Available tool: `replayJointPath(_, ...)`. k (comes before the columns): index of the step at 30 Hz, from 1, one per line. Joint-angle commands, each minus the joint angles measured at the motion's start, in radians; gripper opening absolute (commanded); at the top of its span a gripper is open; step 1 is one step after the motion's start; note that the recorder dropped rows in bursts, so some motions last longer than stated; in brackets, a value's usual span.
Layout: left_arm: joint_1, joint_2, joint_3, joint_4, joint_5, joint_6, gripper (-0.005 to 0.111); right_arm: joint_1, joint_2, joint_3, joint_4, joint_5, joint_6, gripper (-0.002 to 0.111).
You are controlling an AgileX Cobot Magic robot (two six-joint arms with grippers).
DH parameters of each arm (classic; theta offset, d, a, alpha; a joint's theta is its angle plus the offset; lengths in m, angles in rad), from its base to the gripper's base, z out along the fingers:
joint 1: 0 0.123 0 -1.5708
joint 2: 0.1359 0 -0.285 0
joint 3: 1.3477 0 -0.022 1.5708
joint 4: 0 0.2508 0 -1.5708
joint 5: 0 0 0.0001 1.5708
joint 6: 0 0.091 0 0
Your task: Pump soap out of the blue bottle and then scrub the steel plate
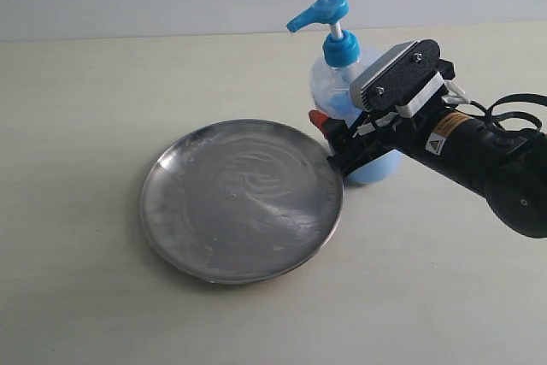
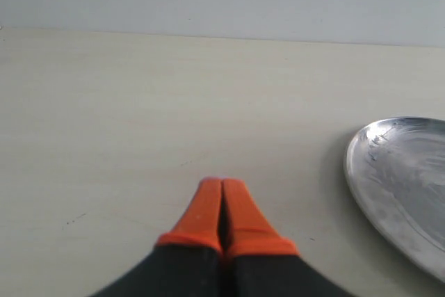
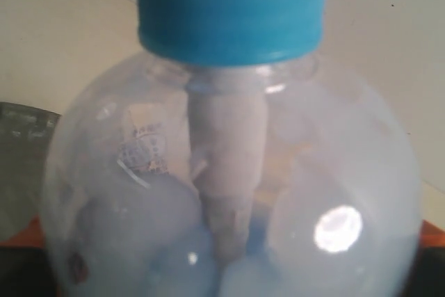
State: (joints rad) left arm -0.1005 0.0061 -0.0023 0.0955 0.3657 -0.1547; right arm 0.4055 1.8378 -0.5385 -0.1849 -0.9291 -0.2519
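The right gripper (image 1: 352, 130) clasps the belly of the upright clear blue bottle (image 1: 335, 83) just right of the round shiny steel plate (image 1: 242, 201), bright blue pump head (image 1: 320, 13) free above; the left gripper (image 2: 222, 206), clenched empty, sits farther off.

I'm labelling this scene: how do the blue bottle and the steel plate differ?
The blue bottle stands tall and upright; the steel plate lies flat and wide. The bottle is clear plastic holding blue liquid; the plate is shiny grey metal. Both sit on the table, side by side.
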Motion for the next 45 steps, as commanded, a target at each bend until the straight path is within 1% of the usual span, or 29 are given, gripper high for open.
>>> replayJointPath(1, 0.002, -0.006, 0.002, 0.000, -0.009, -0.006, 0.000, 0.002, -0.010, -0.004, -0.001, 0.007, -0.018, 0.000)
replayJointPath(4, 0.002, -0.006, 0.002, 0.000, -0.002, -0.006, 0.000, 0.002, -0.010, -0.004, -0.001, 0.007, -0.018, 0.000)
replayJointPath(13, 0.002, -0.001, -0.115, 0.000, 0.002, -0.006, 0.000, 0.002, -0.010, -0.004, -0.001, 0.007, -0.018, 0.000)
replayJointPath(23, 0.002, 0.151, -0.238, 0.000, 0.005, -0.006, 0.000, 0.002, -0.010, -0.004, -0.001, 0.007, -0.018, 0.000)
replayJointPath(32, -0.029, 0.270, -0.358, 0.007, 0.005, -0.006, 0.000, 0.002, -0.010, -0.004, -0.026, -0.007, -0.037, 0.000)
replayJointPath(45, -0.088, 0.409, -0.488, 0.010, 0.005, -0.006, 0.000, 0.002, -0.009, -0.004, -0.028, -0.029, -0.046, 0.000)
